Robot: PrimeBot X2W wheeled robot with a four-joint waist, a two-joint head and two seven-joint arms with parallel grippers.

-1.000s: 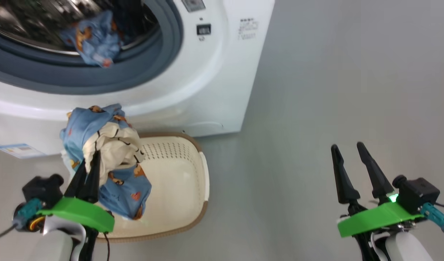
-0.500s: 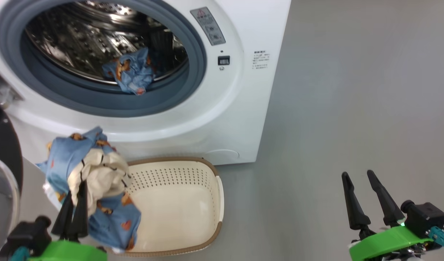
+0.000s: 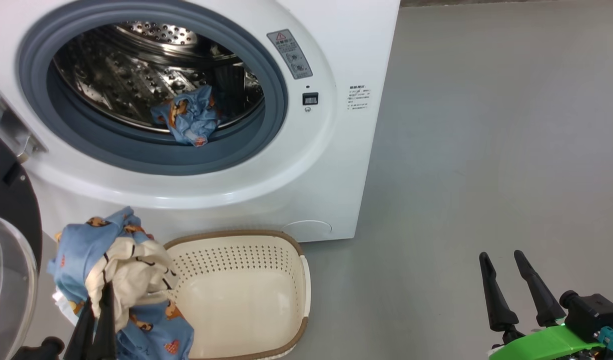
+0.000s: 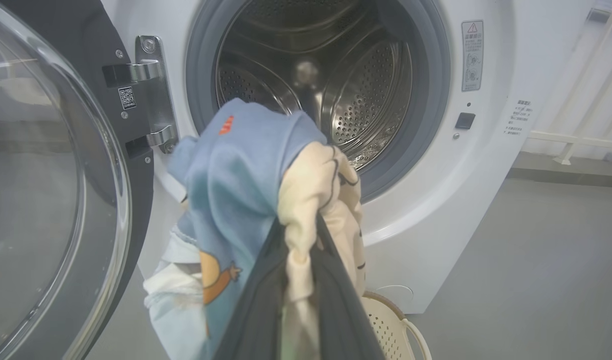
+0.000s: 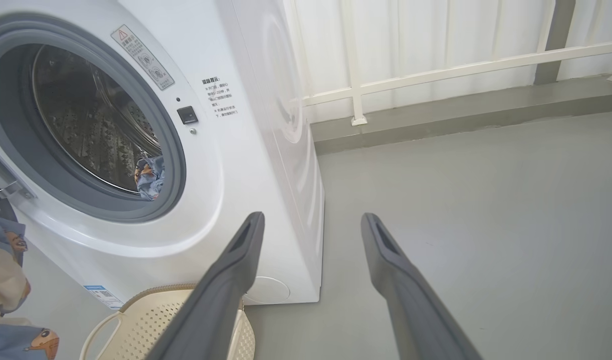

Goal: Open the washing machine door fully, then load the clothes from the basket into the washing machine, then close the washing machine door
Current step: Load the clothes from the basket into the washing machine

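Your left gripper (image 4: pixel 298 235): fingers pressed almost together, pinching a cream fold of the clothes (image 4: pixel 236 170). The blue printed bundle hangs from the fingertips. It hangs in front of the washing machine (image 3: pixel 336 175), below its opening, toward the hinge side. In the left wrist view the bundle covers the lower left of the opening.

The basket (image 3: pixel 226 234) sits on the floor just in front of the machine, under the opening, with its bare cream bottom showing. The bundle overlaps its hinge-side end.

The door (image 4: pixel 86 50) is swung wide on the steel hinge (image 4: pixel 153 90), glass bowl close beside the bundle. The grey-blue ring (image 3: pixel 266 75) lip lies between bundle and drum (image 3: pixel 136 75). One blue piece (image 3: pixel 191 120) already lies at the drum's front edge, against the ring.

Your right gripper (image 3: pixel 500 254): fingers spread wide, nothing between them, over grey floor (image 3: pixel 486 150), well off the machine's latch side. A white railing (image 5: pixel 435 67) runs behind the machine.
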